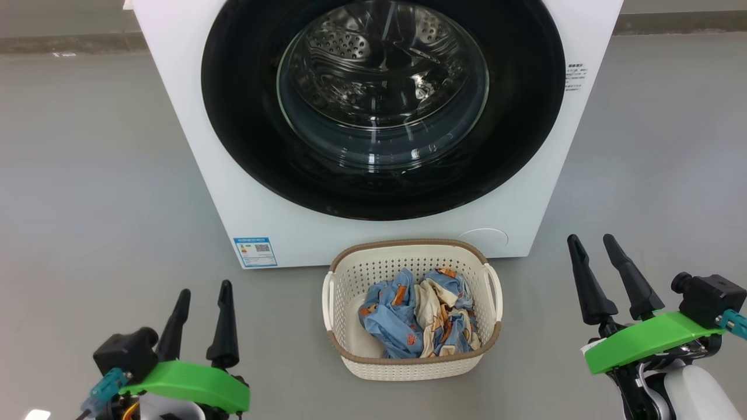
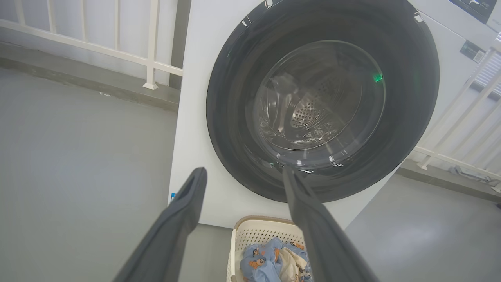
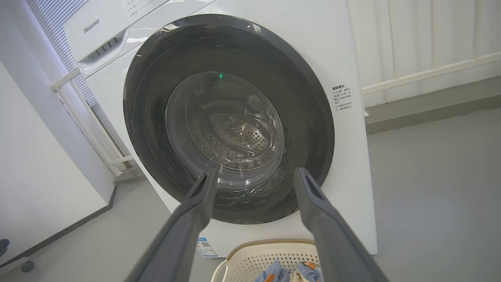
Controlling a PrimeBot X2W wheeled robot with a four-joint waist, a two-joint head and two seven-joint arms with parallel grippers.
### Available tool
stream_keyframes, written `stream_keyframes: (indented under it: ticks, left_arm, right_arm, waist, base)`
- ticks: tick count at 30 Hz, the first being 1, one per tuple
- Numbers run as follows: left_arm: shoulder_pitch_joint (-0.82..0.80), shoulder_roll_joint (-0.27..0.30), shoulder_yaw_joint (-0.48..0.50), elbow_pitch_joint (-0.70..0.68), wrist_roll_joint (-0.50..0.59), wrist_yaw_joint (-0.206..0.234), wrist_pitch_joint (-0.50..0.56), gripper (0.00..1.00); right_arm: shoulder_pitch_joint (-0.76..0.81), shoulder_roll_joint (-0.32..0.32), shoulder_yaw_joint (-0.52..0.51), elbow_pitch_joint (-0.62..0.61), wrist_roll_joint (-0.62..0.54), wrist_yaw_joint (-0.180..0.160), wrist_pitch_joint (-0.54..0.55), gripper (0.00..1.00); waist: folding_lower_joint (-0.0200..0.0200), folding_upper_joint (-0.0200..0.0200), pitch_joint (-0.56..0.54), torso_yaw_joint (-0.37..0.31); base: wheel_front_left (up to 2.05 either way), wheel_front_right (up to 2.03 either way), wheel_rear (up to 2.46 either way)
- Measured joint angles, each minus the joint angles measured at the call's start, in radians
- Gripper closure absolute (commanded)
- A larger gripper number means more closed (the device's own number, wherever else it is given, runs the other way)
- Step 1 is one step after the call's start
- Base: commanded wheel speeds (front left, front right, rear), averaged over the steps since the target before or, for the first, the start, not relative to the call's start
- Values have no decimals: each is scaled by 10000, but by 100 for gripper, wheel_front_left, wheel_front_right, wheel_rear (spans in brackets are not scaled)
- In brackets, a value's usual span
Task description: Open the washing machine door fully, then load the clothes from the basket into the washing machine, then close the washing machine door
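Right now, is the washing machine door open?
No, the black door sits shut, flush against the front of the white washing machine.

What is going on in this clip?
A two-armed robot faces a washing machine whose round black door is shut. A basket stands on the floor just in front of it, with the clothes piled inside. The left gripper and right gripper hover open on either side of the basket, touching nothing. The job has not started yet.
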Motion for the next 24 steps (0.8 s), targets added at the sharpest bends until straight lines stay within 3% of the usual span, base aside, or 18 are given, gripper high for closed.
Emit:
stream_keyframes:
  ticks: [14,24]
  left_arm:
    - [-40,86,-169,-25,1413,40,-374,0]
    - [-53,86,-178,-27,1475,42,-374,0]
  right_arm:
    - [-179,-178,291,25,-1296,0,-347,0]
    - [-184,-192,297,44,-1313,0,-347,0]
  waist:
    - [0,0,-15,22]
    - [0,0,-30,28]
  base:
    - [0,0,0]
    - [0,0,0]
